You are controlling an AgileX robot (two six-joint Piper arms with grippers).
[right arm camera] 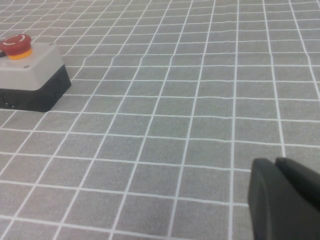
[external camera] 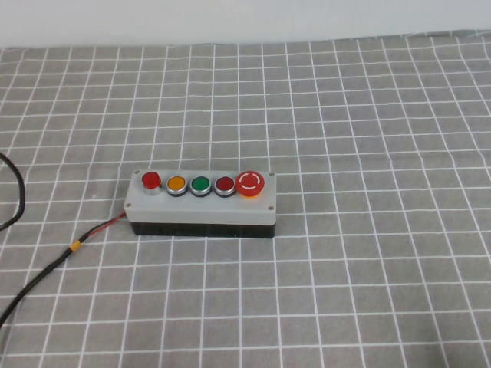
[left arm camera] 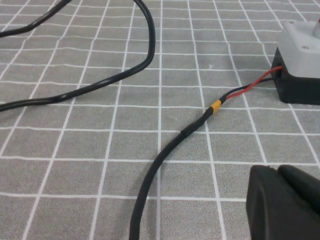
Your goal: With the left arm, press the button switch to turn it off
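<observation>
A grey button box [external camera: 201, 203] with a black base lies in the middle of the checked cloth. Along its top run a glowing red button [external camera: 151, 181], a yellow button [external camera: 176, 184], a green button [external camera: 200, 185], a second red button [external camera: 224, 185] and a large red mushroom button [external camera: 251, 184]. Neither gripper shows in the high view. My left gripper [left arm camera: 277, 170] is shut and empty, low over the cloth, with the box's cable end [left arm camera: 300, 55] ahead. My right gripper [right arm camera: 275, 161] is shut and empty, well away from the box's mushroom-button end [right arm camera: 30, 75].
A black cable [external camera: 46, 272] with a yellow band and red wire runs from the box's left end toward the front left; it also shows in the left wrist view [left arm camera: 170, 145]. A second black cable [left arm camera: 100, 85] loops beyond it. Grey checked cloth [external camera: 368, 291] covers the table.
</observation>
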